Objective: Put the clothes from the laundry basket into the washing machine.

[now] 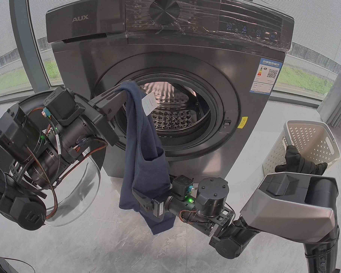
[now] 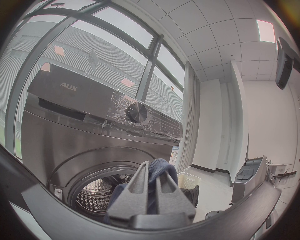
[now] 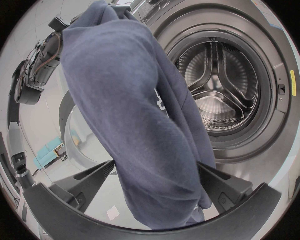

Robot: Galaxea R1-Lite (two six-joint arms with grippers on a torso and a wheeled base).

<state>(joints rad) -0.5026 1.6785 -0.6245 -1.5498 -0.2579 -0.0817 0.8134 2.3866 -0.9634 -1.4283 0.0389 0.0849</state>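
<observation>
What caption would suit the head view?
Left pincer holds a blue garment before the open washer; open right pincer straddles its lower part.

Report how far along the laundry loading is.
Done: the door is open; the drum looks empty, so nothing is loaded. In hand: the left gripper is shut on a navy garment hanging before the opening, its lower part between the open fingers of the right gripper. Left: get it inside, then the black piece draped on the basket.
</observation>
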